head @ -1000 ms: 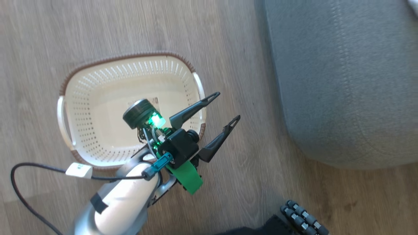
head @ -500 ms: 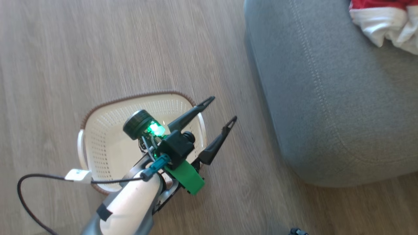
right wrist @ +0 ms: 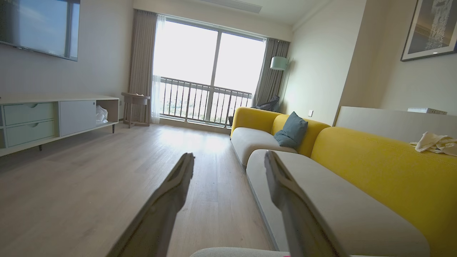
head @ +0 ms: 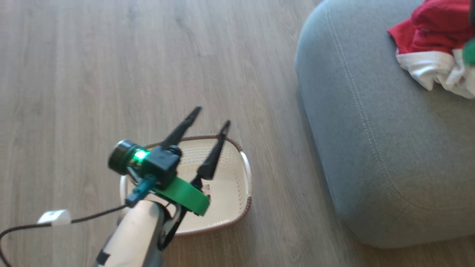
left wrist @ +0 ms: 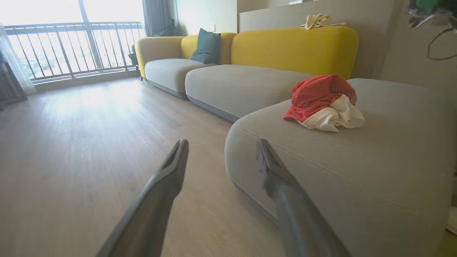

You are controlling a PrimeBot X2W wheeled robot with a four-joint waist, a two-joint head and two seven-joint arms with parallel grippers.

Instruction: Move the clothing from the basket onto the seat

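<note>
The clothing [head: 434, 37], a red and white bundle, lies on the grey seat [head: 371, 155] at the top right of the head view. In the left wrist view the clothing [left wrist: 323, 103] rests on top of the seat [left wrist: 339, 171], ahead and to the right. The cream basket [head: 243, 174] stands on the floor left of the seat, and what shows of its inside is bare plastic. My left gripper [head: 212, 115] hangs open above the basket's far rim, and in its own view the left gripper [left wrist: 221, 142] holds nothing. My right gripper [right wrist: 228, 157] is open and holds nothing.
Wooden floor [head: 130, 74] spreads around the basket. A black cable with a white tag [head: 53, 217] trails from my left arm. A yellow-backed sofa [left wrist: 296, 46] with a teal cushion [left wrist: 208, 46] runs beyond the seat. A low cabinet [right wrist: 53, 117] lines the left wall.
The head camera has tilted up, bringing the clothing into view. My left gripper has turned, its fingers now over the basket's far rim instead of its right side, still open.
</note>
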